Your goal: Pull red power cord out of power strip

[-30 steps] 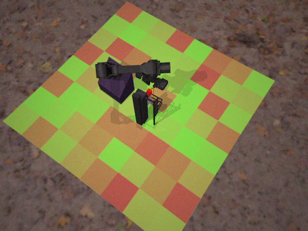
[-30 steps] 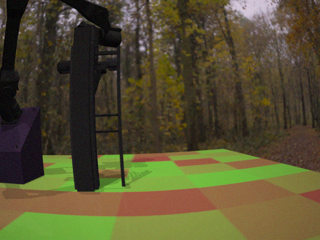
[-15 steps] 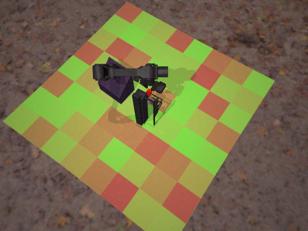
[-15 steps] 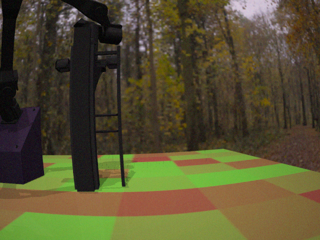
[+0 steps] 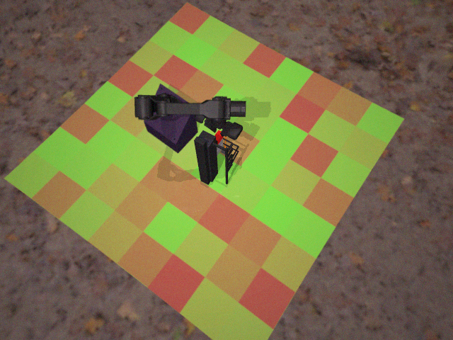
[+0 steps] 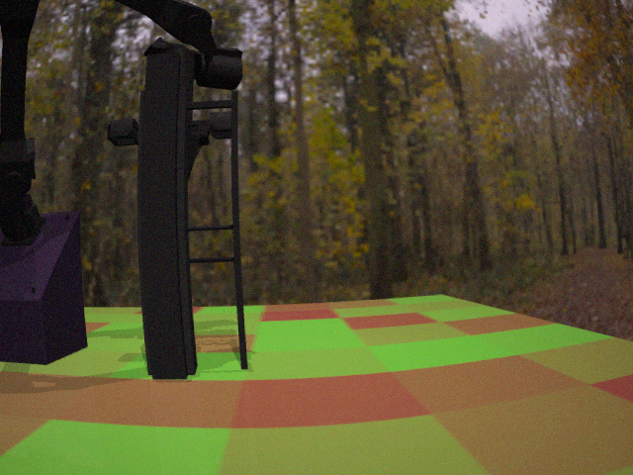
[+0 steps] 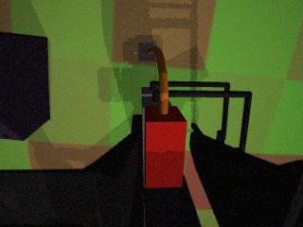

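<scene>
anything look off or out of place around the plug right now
Nothing damaged. The odd part: the power strip stands upright like a post, and the red plug sits at its top between the claw's fingers, its orange cord arching down to the mat.

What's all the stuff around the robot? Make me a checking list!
Surface: green, orange and red chequered mat.
Job's things: red block-shaped plug at the top of the tall black upright power strip; whether seated, cannot tell.
Clutter: black wire ladder frame; purple base block.
Grippers: black gripper partly open around the plug, gap at one finger.
Cables: orange-brown cord curving from the plug.
Surroundings: autumn trees.
</scene>
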You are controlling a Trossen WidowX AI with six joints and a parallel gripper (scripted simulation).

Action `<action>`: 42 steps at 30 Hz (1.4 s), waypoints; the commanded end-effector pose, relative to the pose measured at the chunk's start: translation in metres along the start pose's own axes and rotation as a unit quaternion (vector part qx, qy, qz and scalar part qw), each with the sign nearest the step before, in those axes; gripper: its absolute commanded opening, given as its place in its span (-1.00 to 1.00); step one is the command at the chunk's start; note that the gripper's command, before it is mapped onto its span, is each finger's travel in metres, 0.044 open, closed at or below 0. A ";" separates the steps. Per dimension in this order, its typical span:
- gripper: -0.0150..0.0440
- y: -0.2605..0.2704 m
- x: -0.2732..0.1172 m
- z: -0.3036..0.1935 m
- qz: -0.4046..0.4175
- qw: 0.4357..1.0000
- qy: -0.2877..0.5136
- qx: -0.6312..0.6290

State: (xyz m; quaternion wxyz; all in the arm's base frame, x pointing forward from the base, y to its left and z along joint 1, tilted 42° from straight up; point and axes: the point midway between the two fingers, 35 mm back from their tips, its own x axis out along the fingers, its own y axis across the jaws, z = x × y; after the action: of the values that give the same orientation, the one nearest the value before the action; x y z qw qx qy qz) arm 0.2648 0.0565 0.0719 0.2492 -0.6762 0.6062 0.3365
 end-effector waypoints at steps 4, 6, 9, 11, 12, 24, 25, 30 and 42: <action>0.05 0.000 0.007 -0.001 0.001 1.000 0.002 -0.002; -0.13 0.000 0.004 0.000 0.001 1.000 0.000 0.000; -0.26 0.000 0.004 0.000 0.001 1.000 0.000 0.000; -0.31 0.000 0.004 0.000 0.001 1.000 0.000 0.000; -0.33 0.000 0.004 0.000 0.001 1.000 0.000 0.000; -0.49 -0.001 0.004 0.008 0.001 1.000 0.000 0.000; -0.49 -0.001 0.004 0.010 0.001 1.000 0.000 0.000; -0.49 -0.001 0.004 0.018 0.001 1.000 -0.001 -0.001; -0.49 -0.002 0.002 0.038 0.001 1.000 -0.002 -0.001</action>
State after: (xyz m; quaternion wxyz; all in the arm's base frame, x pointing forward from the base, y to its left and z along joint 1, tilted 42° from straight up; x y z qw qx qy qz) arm 0.2663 0.0576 0.0607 0.2395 -0.6800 0.6191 0.3115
